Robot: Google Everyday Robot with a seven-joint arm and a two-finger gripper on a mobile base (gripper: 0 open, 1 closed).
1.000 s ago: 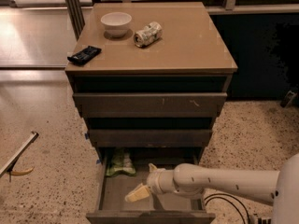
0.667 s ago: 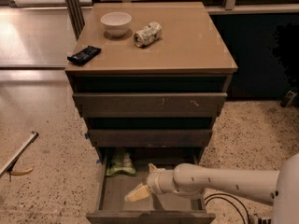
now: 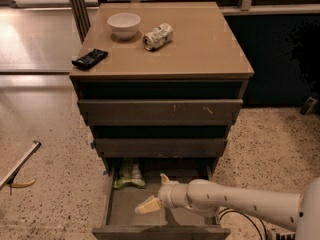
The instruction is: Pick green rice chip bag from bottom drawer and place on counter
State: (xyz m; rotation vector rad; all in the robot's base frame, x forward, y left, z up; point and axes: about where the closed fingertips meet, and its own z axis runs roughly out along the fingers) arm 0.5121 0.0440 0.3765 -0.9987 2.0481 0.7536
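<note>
The green rice chip bag lies crumpled at the back left of the open bottom drawer. My gripper hangs over the drawer's middle, just right of the bag and not touching it. Its two pale fingers are spread apart with nothing between them; one fingertip points down-left into the drawer. The white arm reaches in from the lower right. The tan counter tops the cabinet above.
On the counter stand a white bowl, a crushed silver-green can and a flat black packet. The two upper drawers are closed. A thin stick-like tool lies on the speckled floor at left.
</note>
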